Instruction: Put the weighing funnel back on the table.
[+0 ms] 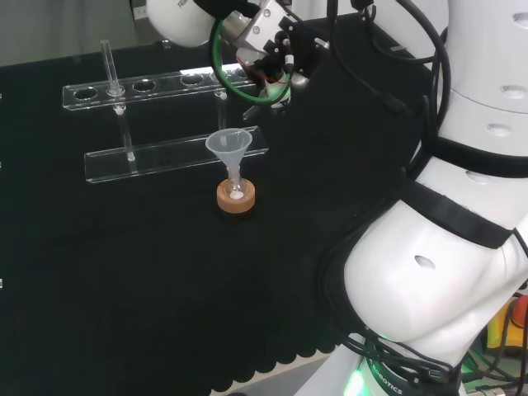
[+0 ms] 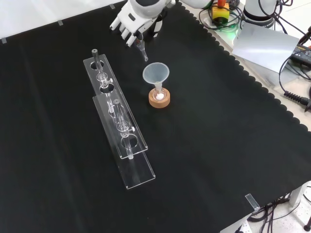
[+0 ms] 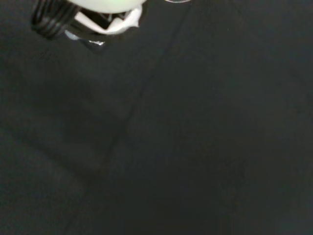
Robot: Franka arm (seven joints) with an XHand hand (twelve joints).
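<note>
While hanging at upper centre of front view, grips weighing funnel [image 2: 141, 50] in curled fingers of robot hand [image 2: 132, 22], seemingly off desk [image 2: 218, 145]. Sticks out below fingers, long axis slanted, stem toward lower right, near rim of funnel [image 2: 155, 74]. Likely needs lowering onto bare cloth, clear of funnel and tube rack [image 2: 121, 131].

In the front view the funnel [image 2: 155, 74] on its cork ring [image 2: 159, 99] stands close below the hand [image 2: 132, 22], which pinches the weighing funnel [image 2: 142, 51]. Left of the funnel, the long clear test-tube rack [image 2: 137, 171] bars the way. Right of the funnel and nearer the camera, the black cloth [image 2: 228, 126] lies bare and wide.
</note>
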